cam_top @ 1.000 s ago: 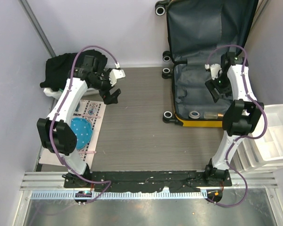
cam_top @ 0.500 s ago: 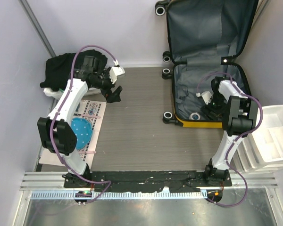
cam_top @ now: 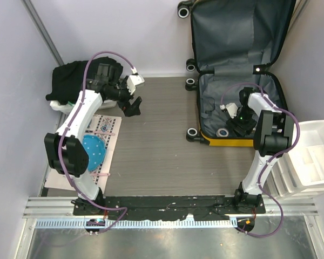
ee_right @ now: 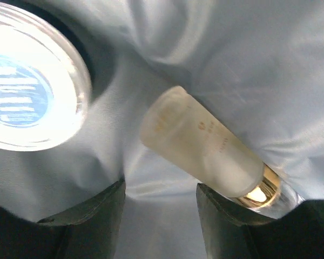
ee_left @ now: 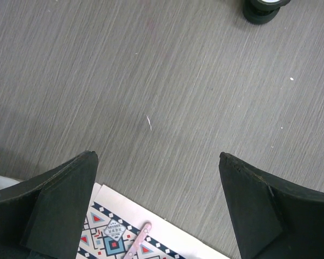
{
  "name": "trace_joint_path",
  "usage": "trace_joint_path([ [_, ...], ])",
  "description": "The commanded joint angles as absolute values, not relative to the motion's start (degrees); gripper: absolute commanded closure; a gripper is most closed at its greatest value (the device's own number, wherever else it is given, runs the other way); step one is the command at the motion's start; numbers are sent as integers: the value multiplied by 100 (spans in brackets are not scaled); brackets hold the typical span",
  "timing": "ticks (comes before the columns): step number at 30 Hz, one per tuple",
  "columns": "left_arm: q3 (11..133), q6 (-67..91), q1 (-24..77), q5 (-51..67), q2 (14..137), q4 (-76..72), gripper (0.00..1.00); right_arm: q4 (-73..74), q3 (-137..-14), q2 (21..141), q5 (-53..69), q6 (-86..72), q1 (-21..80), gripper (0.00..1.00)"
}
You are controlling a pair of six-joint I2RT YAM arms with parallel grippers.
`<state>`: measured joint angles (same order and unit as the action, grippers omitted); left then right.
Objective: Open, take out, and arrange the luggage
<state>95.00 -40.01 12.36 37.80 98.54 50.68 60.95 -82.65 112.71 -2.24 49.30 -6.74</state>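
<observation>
The luggage (cam_top: 227,141) is a yellow hard-shell suitcase lying open at the back right, its lid leaning on the wall and its dark grey lining (ee_right: 167,43) exposed. My right gripper (cam_top: 237,124) is down inside the lower half near its front wall. In the right wrist view it (ee_right: 160,188) is open. A frosted bottle with a gold cap (ee_right: 205,145) lies on the lining just beyond its right finger. A round clear-lidded jar (ee_right: 27,102) lies to the left, and shows in the top view (cam_top: 223,131). My left gripper (cam_top: 132,109) is open and empty above the grey table (ee_left: 167,81).
A patterned paper mat (ee_left: 113,237) with a blue round object (cam_top: 92,151) lies at the left. A black cloth (cam_top: 70,81) is piled in a basket at the back left. White drawer bins (cam_top: 313,156) stand at the right. A suitcase wheel (ee_left: 262,8) is ahead of my left gripper.
My right gripper has dropped from the middle of the suitcase down to its front part, close to the bottle and jar. My left gripper has shifted slightly to the right.
</observation>
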Motion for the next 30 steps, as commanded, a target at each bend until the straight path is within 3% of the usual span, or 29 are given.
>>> trace_joint_path([
  [1,9633,-3535,1335,3903,9870,4589,3,5791,-8533,11312,693,4870,-448,38],
  [10,9844,-2181,1679,3858,10143,3912,5,6459,-10123,11328,1204,4263,-457,34],
  [17,9791,-2127,1811,3797,10125,3841,6,7873,-12346,11699,992,4131,-685,27],
  [27,9493,-2171,2310,3937,10063,3779,6,8525,-12674,10470,976,3928,-1536,26],
  [30,9492,-2066,2469,4104,10125,3701,6,8622,-12630,10013,476,3711,-1940,27],
])
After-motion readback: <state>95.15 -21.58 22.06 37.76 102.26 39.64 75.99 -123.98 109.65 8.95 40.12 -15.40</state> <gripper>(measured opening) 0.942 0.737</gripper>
